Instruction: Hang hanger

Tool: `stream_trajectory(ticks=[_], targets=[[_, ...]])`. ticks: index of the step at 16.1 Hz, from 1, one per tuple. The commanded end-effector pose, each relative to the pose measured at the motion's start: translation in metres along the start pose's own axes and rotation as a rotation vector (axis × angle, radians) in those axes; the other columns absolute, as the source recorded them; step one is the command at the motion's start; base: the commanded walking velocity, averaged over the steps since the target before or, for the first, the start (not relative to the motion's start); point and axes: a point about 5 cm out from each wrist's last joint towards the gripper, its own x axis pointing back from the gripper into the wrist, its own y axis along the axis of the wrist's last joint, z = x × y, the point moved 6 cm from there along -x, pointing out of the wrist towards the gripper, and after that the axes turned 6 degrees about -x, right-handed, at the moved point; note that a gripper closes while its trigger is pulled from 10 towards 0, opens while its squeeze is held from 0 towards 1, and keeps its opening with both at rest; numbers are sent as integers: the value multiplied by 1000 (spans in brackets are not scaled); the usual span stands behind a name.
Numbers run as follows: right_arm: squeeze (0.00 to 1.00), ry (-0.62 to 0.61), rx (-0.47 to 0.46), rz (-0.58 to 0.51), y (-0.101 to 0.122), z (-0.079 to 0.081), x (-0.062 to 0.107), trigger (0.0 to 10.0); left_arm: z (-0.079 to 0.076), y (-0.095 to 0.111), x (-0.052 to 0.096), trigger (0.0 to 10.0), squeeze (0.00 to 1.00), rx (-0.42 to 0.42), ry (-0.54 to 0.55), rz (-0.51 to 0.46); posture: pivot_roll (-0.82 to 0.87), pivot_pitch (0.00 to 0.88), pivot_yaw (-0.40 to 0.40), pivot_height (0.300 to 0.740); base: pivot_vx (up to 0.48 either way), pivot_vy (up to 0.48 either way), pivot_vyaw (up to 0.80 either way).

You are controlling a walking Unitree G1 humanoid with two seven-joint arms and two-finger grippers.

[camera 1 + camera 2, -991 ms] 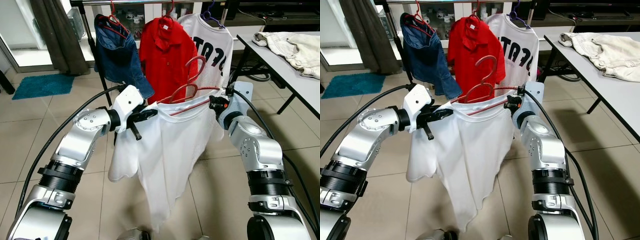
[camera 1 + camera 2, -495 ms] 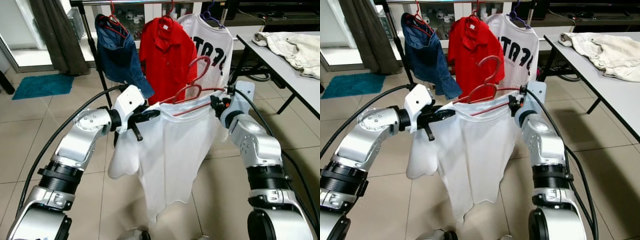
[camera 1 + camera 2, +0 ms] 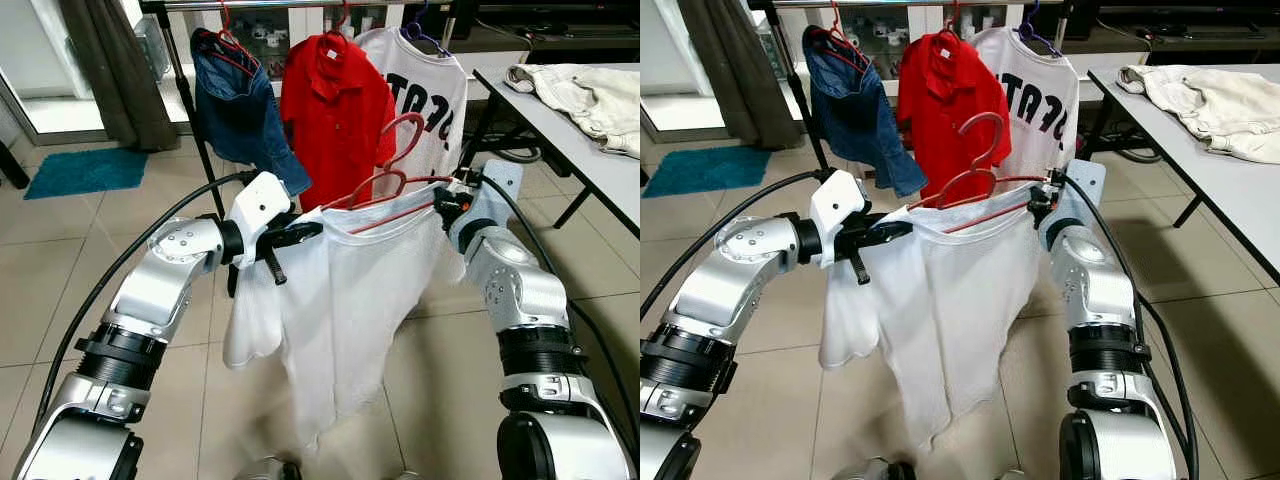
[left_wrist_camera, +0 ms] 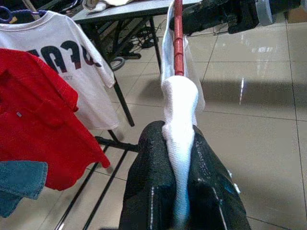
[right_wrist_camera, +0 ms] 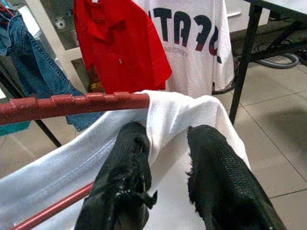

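Eye views: the red plastic hanger [image 3: 385, 185] carrying the white T-shirt [image 3: 340, 300] sits in about the same place as before. Left wrist view: left gripper [image 4: 180, 191] clenched on the shirt's shoulder. Right wrist view: right gripper [image 5: 165, 163] is open around the other shoulder.

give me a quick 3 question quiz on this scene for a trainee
1. True or false: the left claw is shut on the white t-shirt.
2. What colour is the hanger inside that shirt?
3. Which garment hangs in the middle of the rack? A) denim shirt B) red polo shirt C) printed white t-shirt

Key: 1 true; 2 red; 3 B
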Motion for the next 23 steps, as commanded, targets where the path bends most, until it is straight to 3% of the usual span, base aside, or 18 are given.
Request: stream_trajectory(ticks=[1,7,13,15,16,18,21,23], targets=[[0,6,-10,-26,10,1,-1,0,0,6,1,0,0,-15,0,-16,-117,0,21,740,0,0,0],[0,18,-20,-34,10,2,0,0,1,6,0,0,0,-11,1,-17,-127,0,20,740,0,0,0],[0,33,-57,-51,11,2,3,0,11,-7,8,0,0,-13,58,35,-118,0,22,740,0,0,0],[0,25,-82,-75,17,-1,4,0,10,-11,9,0,0,-20,50,53,-117,0,25,740,0,0,0],[0,15,-94,-92,23,-5,6,0,3,-24,10,0,0,-34,7,111,-118,0,29,740,0,0,0],[0,18,-100,-101,26,-4,7,0,-2,-34,10,0,0,-28,-9,135,-122,0,35,740,0,0,0],[0,69,-108,-98,28,13,10,0,-17,-36,-1,0,0,-18,-58,132,-125,0,39,740,0,0,0],[0,118,-89,-74,26,30,14,0,-10,-35,-7,0,0,-12,-12,128,-124,0,37,740,0,0,0]])
